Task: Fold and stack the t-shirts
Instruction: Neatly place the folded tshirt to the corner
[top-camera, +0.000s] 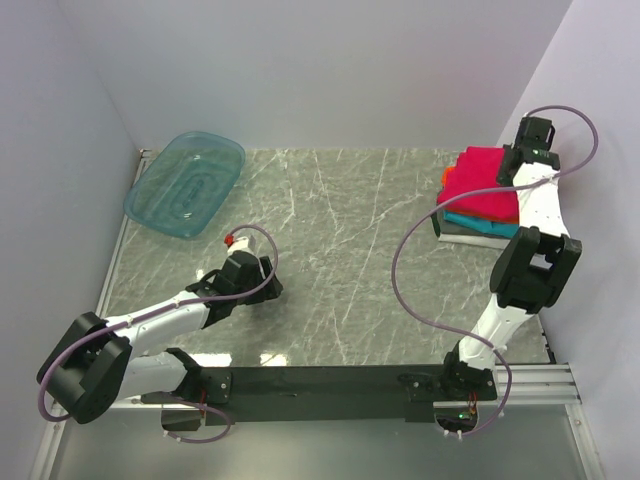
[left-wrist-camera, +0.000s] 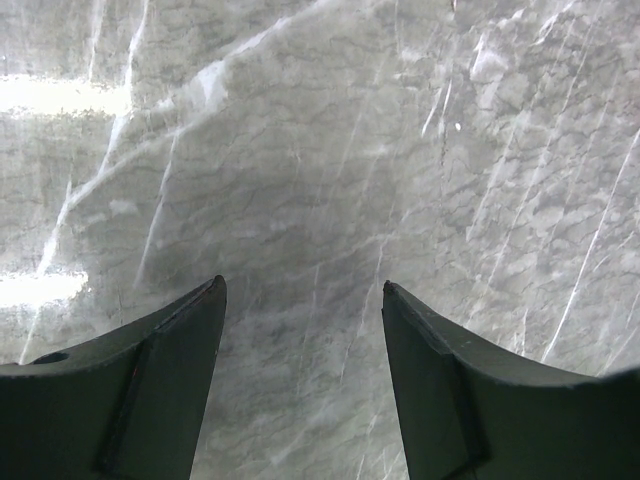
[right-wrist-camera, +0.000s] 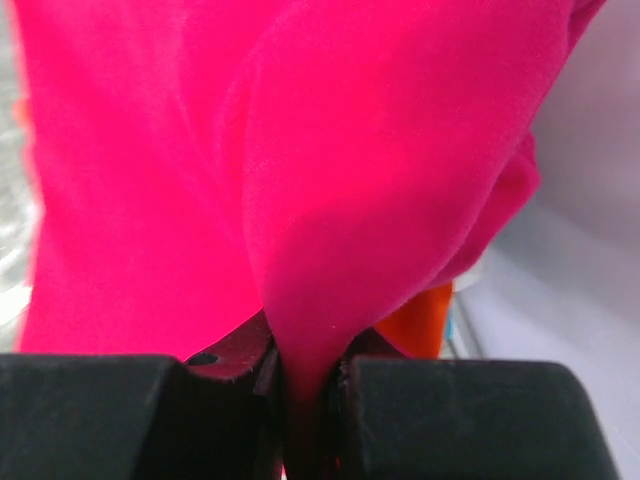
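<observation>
1. Clearly the right claw (right-wrist-camera: 310, 385) is clenched on a raised ridge of the crimson-magenta t-shirt (right-wrist-camera: 350, 150); the cloth runs straight down into the narrow gap between its jaws
2. That shirt is the top layer of a stack at the far right of the surface (top-camera: 340, 260), close to the right wall. Beneath it show the orange t-shirt (top-camera: 472, 205), the teal t-shirt, the grey t-shirt and the white t-shirt (top-camera: 462, 232) at the bottom
3. The left claw (left-wrist-camera: 305, 300) is released, its jaws wide with nothing between them. It sits low over bare marble on the near left, well apart from the stack; the translucent tub (top-camera: 185, 185) lies tilted in the far left corner
4. The relation that counts: the stack lies directly under the right claw, and the pinched ridge leads away from it, upward in the wrist view. The right arm is by far the nearer; the left would have to cross the whole surface
5. My judgement: with five shirts piled, the task looks close to done. The next move likely calls for the right claw to let go and rise cleanly, since snagged cloth could drag the top shirt askew
</observation>
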